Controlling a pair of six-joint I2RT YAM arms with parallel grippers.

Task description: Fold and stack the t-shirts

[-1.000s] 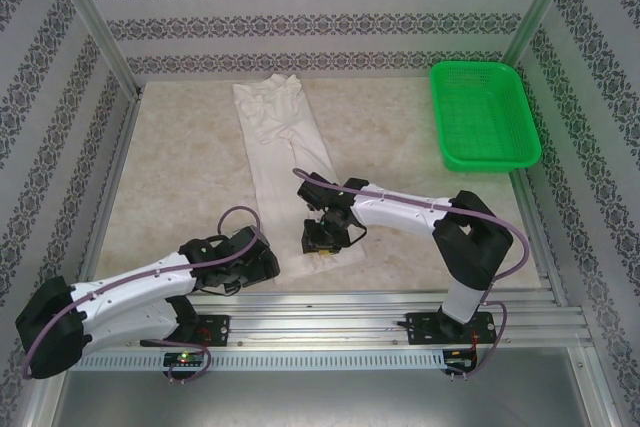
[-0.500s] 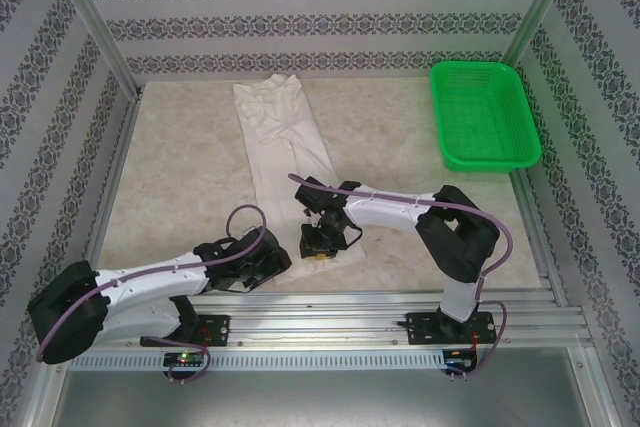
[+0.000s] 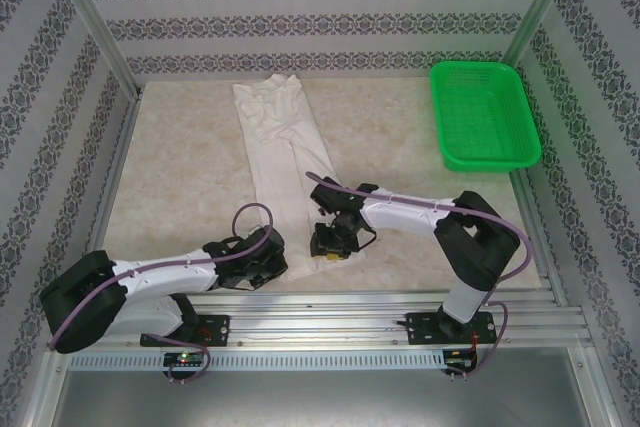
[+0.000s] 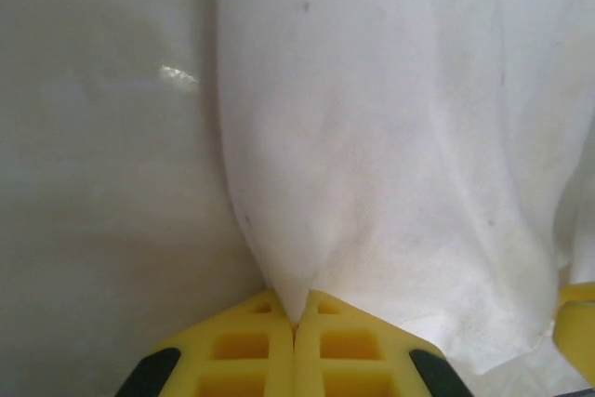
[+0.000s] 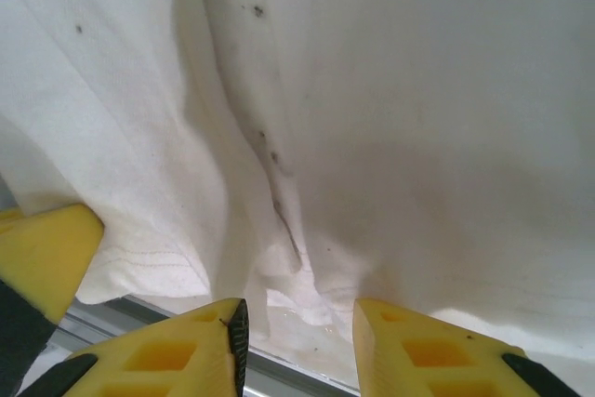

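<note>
The white t-shirt (image 3: 280, 137) lies as a long narrow strip from the far edge of the table toward the near edge. In the left wrist view its cloth (image 4: 400, 137) rises in a pinched fold, and my left gripper (image 4: 296, 315) is shut on that fold. Seen from above, the left gripper (image 3: 268, 259) sits at the strip's near left corner. My right gripper (image 3: 330, 244) is at the near right corner. It stands open (image 5: 299, 327), with the shirt's wrinkled hem (image 5: 288, 258) just ahead of its fingertips. Small dark specks dot the cloth (image 5: 390, 90).
A green mesh basket (image 3: 484, 117) stands at the far right of the beige table (image 3: 180, 177). A metal rail (image 3: 330, 299) runs along the near edge, close behind both grippers. Patterned walls enclose the table on three sides.
The left gripper has slid right to the shirt's near left corner. The right gripper has shifted slightly right.
</note>
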